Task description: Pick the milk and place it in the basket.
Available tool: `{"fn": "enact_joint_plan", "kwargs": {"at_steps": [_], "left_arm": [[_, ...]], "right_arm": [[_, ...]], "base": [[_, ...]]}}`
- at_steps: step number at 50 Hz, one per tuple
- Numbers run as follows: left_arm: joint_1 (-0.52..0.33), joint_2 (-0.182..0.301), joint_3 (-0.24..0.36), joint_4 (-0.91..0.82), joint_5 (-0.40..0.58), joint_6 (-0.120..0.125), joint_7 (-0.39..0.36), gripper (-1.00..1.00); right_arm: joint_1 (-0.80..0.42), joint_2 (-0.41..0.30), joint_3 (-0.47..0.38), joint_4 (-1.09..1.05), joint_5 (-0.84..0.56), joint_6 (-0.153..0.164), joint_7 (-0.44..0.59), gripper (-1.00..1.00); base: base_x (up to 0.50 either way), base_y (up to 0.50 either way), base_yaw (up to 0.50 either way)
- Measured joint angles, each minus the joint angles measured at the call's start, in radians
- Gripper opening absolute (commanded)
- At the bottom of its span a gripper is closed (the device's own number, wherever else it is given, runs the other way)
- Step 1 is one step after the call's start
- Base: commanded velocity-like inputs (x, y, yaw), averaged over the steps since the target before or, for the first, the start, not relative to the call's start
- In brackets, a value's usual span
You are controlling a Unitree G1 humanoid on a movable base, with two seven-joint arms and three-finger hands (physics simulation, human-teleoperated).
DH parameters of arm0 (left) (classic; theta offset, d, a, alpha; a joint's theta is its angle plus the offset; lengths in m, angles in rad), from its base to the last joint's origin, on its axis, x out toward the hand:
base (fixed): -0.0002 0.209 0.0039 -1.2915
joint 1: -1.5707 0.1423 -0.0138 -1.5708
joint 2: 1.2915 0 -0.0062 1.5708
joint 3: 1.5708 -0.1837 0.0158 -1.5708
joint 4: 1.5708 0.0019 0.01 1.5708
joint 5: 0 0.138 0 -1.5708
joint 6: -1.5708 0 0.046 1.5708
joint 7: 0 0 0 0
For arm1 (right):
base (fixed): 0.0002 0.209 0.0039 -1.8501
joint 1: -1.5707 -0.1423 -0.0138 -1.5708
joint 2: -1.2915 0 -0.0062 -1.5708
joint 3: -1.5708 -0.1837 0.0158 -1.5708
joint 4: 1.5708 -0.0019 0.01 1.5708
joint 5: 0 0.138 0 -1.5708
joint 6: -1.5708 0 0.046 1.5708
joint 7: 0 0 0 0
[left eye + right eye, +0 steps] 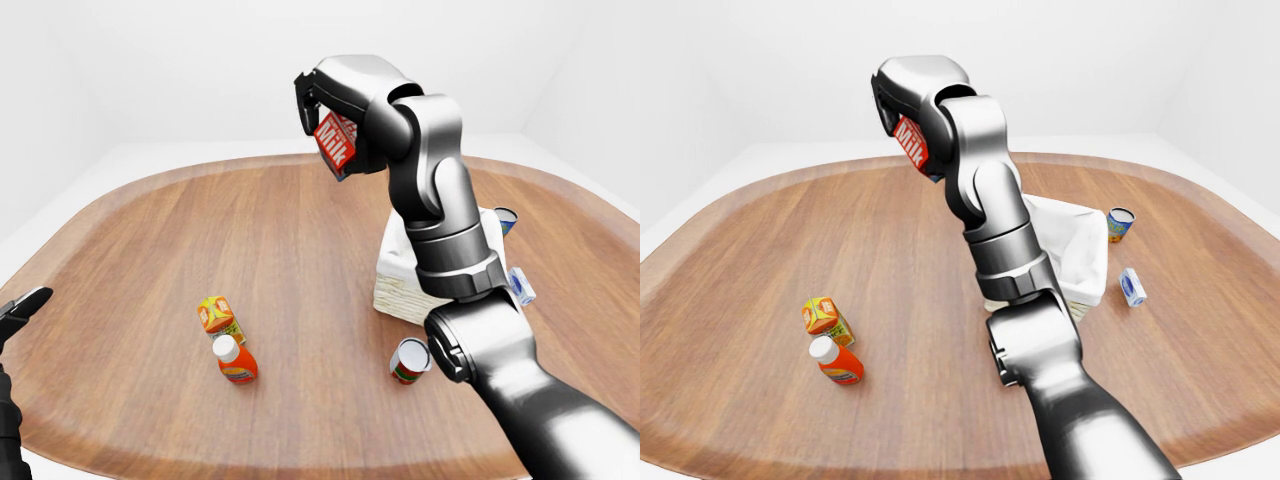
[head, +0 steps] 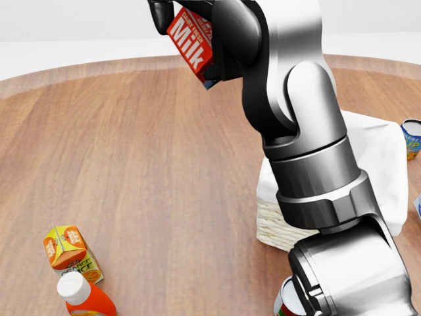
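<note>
Table: the broad round wooden table (image 1: 150,250) fills the lower two thirds of the left-eye view, white walls above it.
Arm: the robot's silver and black right arm (image 2: 309,171) rises from the lower right of the head view to its top centre, crossing over the basket.
Basket: the square wicker basket with a white cloth liner (image 1: 1080,255) sits right of centre in the right-eye view, partly hidden by the arm.
Right hand: the dark three-finger right hand (image 1: 318,108) is in the upper middle of the left-eye view, fingers clamped on the carton, high above the table.
Milk: the red carton lettered "Milk" (image 2: 191,41) hangs tilted at the top centre of the head view, left of the basket.
Left hand: the black left hand (image 1: 20,305) shows only as a tip at the left edge of the left-eye view; I cannot tell its grip.
Small things: the orange juice carton (image 2: 69,253) and the orange bottle with a white cap (image 2: 84,297) stand close together at the lower left of the head view.
</note>
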Motion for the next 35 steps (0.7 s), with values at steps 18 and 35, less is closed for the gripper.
{"fn": "enact_joint_plan", "kwargs": {"at_steps": [18,35], "left_arm": [[0.0,0.0,0.0,0.0,0.0,0.0,0.002,1.0],[0.002,0.0,0.001,-0.003,0.001,0.0,0.006,1.0]], "right_arm": [[0.033,-0.082,-0.036,-0.063,-0.016,0.0,0.0,-1.0],[0.081,-0.14,-0.06,-0.108,-0.015,0.0,0.0,-1.0]], "base": [[0.0,0.0,0.0],[0.0,0.0,0.0]]}}
